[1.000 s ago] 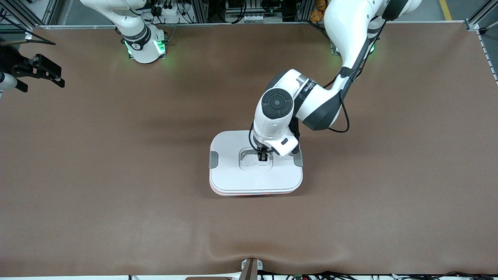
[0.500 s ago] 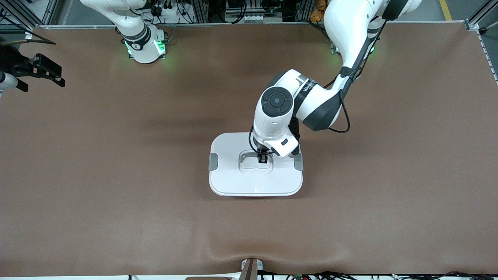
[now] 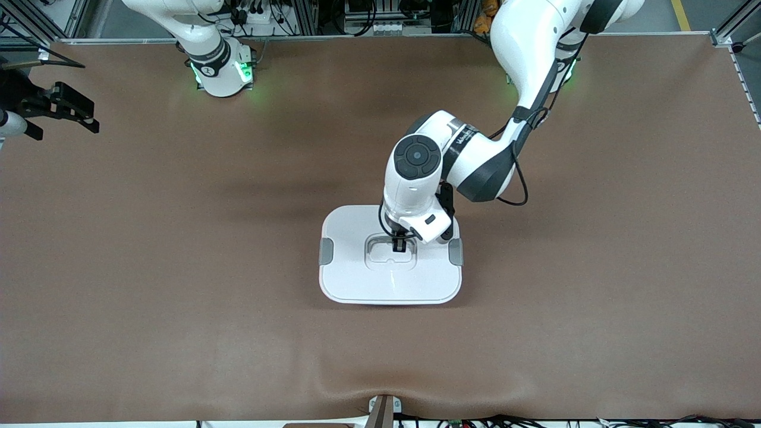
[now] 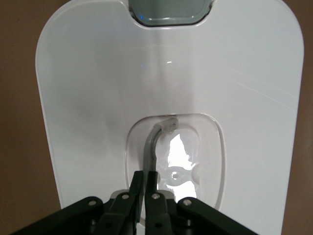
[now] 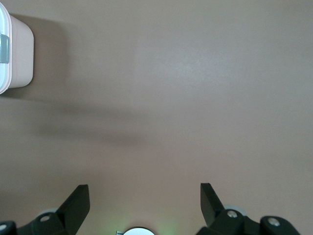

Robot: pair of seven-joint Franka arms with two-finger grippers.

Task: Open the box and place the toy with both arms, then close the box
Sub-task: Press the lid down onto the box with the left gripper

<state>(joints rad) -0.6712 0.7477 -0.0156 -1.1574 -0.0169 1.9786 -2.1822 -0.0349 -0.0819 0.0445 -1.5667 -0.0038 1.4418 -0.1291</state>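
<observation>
While the left gripper (image 3: 399, 245) sits down in the recessed well at the middle of the lid (image 3: 357, 279), its fingers (image 4: 137, 188) are pinched almost together on the thin grey handle (image 4: 152, 144), which arches up out of the well between them. From the left wrist view the handle rises from the fingers and hooks over at its upper end, with a bright glare on the clear floor of the well just beside it. Flat white lid spreads out all round the fingers, and a grey side clip (image 4: 168, 11) shows at the lid's edge well away from them. In the front view the lid lies level on the box (image 3: 390, 254), with a grey clip at each short end (image 3: 325, 251), and the box sits near the middle of the brown worktop (image 3: 178, 238). The left arm's white wrist hangs directly over the part of the lid nearest the robots' bases and hides it. Nothing else lies on the worktop near the fingers. The toy cannot be seen in any view.

Over at the right arm's end of the worktop, the right gripper (image 3: 59, 110) waits in the air, its fingers (image 5: 78, 203) spread wide and holding nothing. Its wrist view shows bare worktop between those fingers, and, well apart from them, a white corner of the box (image 5: 17, 54) with a grey clip, casting a long shadow.
</observation>
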